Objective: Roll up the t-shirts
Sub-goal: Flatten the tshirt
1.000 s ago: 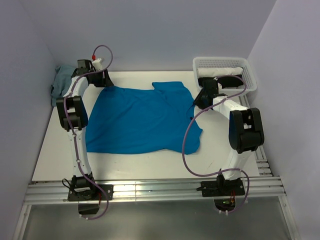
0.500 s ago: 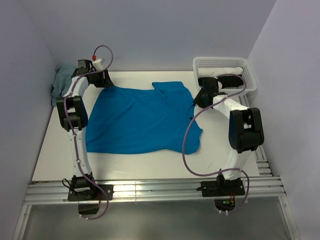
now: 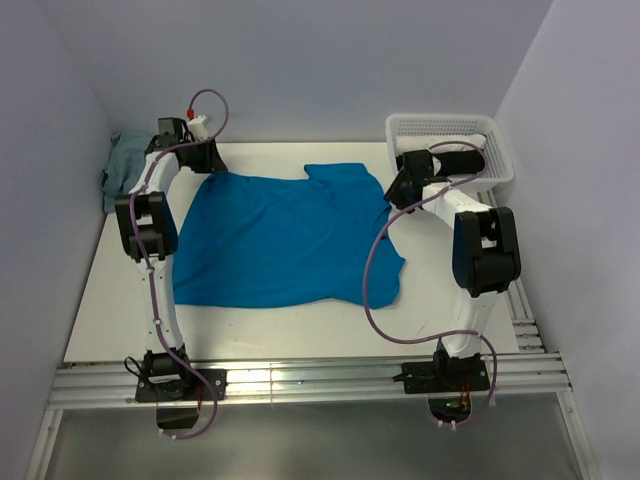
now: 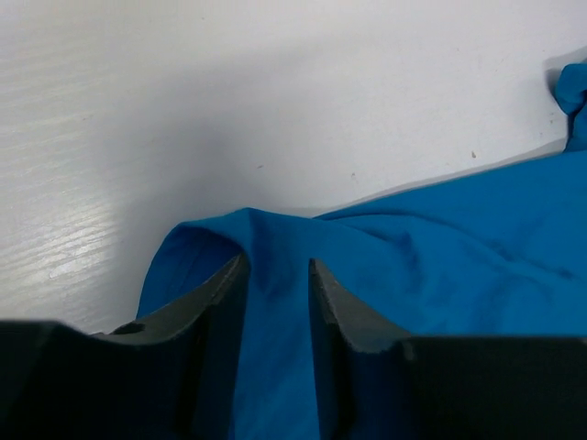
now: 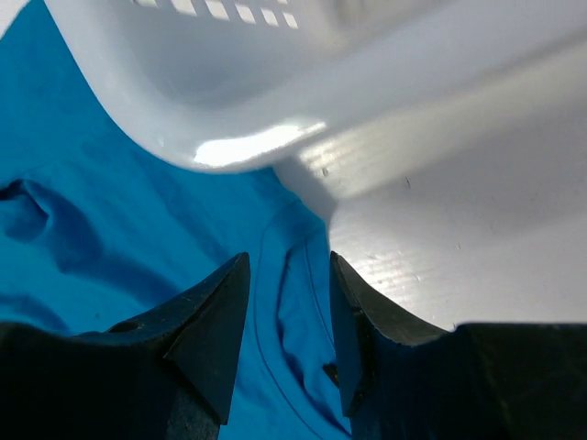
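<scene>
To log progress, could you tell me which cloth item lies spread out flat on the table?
The bright blue t-shirt; the grey-green cloth is bunched in the far-left corner, and the white bundle lies in the basket.

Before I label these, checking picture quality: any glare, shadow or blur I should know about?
Top external: even light, sharp, t-shirt clear. Left wrist: glare streaks on the table at left, a broad soft shadow across it. Right wrist: bright glare on the basket rim, which is blurred up close.
</scene>
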`<state>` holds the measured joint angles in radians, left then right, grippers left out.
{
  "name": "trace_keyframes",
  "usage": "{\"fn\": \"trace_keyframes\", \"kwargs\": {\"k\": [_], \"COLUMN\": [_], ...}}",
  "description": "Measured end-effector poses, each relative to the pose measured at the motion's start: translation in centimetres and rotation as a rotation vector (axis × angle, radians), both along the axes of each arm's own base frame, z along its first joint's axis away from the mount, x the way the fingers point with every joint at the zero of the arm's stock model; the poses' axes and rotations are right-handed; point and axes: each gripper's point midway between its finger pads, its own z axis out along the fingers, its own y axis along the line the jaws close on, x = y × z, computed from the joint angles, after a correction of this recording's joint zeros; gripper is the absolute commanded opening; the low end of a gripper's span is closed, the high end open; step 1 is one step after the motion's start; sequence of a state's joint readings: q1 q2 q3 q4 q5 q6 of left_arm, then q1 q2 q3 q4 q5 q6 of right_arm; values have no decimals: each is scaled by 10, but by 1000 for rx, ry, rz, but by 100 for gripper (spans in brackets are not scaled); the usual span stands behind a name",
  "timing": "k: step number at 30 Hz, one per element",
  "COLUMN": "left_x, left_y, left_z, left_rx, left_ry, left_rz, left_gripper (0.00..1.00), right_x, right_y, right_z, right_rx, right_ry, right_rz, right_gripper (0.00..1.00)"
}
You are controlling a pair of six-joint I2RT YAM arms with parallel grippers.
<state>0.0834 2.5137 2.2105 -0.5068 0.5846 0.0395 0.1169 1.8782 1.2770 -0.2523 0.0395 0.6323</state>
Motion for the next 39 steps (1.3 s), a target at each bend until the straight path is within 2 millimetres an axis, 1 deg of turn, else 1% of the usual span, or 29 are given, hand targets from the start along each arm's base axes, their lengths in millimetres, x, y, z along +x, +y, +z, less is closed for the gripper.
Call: {"fn": "trace_keyframes", "kwargs": {"k": [1,3,4,6,7,9,13,15,17,21,22,24,25,31,33,34,36,39], "left_x": [1,2,3,4,4,4,4,5,5,8,9,9,10,11,11,11,11,11], "left_y": [-1,-1,-2,-3,-3,-5,-5,-5,-4,2,4,9,11,16,18,18,18,18], "left_z": [1,1,2,3,4,4,3,3,2,1,0,-2,-2,-2,-3,-3,-3,-4], "left_rx": [0,2,3,4,5,6,12,18,26,57,66,95,105,140,145,146,147,149], "left_ry": [-4,-6,-8,-12,-13,-15,-16,-15,-16,-26,-27,-27,-26,-29,-28,-28,-28,-27], "left_rz": [-1,1,-1,0,-1,-5,-3,1,6,24,28,39,45,56,61,63,64,65], "left_gripper": [30,27,22,17,9,0,0,0,0,0,7,16,22,46,49,49,48,45], "right_x": [3,8,11,14,15,14,13,14,17,22,22,22,22,22,22,22,22,23], "right_y": [0,1,1,2,2,2,1,0,0,1,0,0,1,1,1,1,1,1], "right_z": [0,-1,-2,-7,-10,-15,-26,-30,-32,-29,-29,-29,-29,-29,-29,-29,-29,-28], "right_rx": [-2,-2,-1,0,-1,-2,-7,-10,-13,-16,-17,-17,-17,-15,-15,-15,-15,-15], "right_ry": [-1,-2,-2,6,12,23,52,61,63,54,53,53,54,54,54,54,54,53], "right_rz": [1,2,1,3,2,3,2,5,9,12,14,14,14,15,16,16,16,16], "right_gripper": [48,48,48,49,50,50,50,42,39,39,39,39,39,39,40,40,40,40]}}
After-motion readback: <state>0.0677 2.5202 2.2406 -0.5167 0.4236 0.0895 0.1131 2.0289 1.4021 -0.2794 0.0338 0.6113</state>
